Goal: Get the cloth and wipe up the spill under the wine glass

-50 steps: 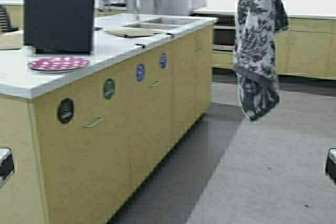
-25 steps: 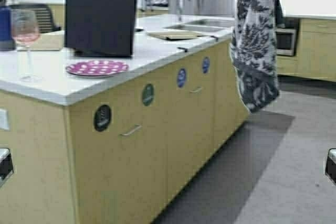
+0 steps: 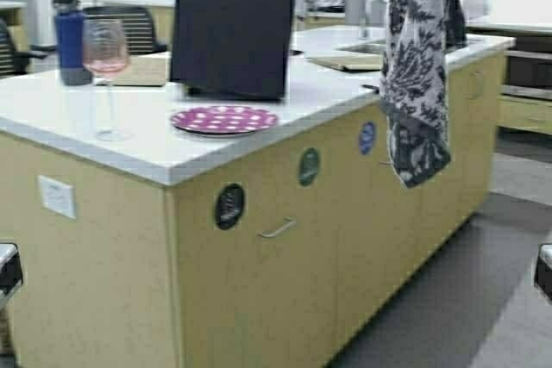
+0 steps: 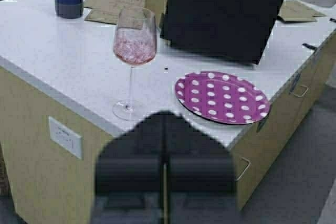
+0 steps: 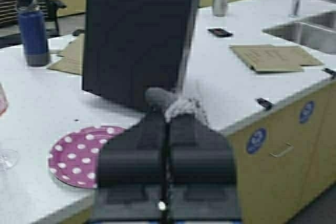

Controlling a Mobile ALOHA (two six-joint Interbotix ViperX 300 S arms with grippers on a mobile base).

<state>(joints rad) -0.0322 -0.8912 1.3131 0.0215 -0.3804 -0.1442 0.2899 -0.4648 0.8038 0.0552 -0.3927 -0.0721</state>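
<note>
The wine glass [image 3: 107, 66], clear with a pink-tinged bowl, stands upright near the near left corner of the white island counter [image 3: 52, 114]. It also shows in the left wrist view [image 4: 134, 51]. I see no spill around its foot. The black-and-white floral cloth [image 3: 418, 66] hangs limp from the top of the high view, off the counter's right side. My right gripper [image 5: 167, 121] is shut on a bunched end of the cloth [image 5: 181, 106]. My left gripper [image 4: 164, 116] is shut and empty, in front of the counter edge and short of the glass.
A purple polka-dot plate [image 3: 223, 119] lies right of the glass. A tall black panel [image 3: 235, 23] stands behind it. A dark blue bottle [image 3: 71, 36] and cardboard pieces [image 3: 142, 71] sit at the far left. A sink [image 3: 366, 47] is farther along. Cabinet fronts drop to grey floor [image 3: 509, 299].
The robot has moved: the whole scene has shifted right in the high view, and the wine glass and blue bottle have come into view. The cloth still hangs from my right gripper.
</note>
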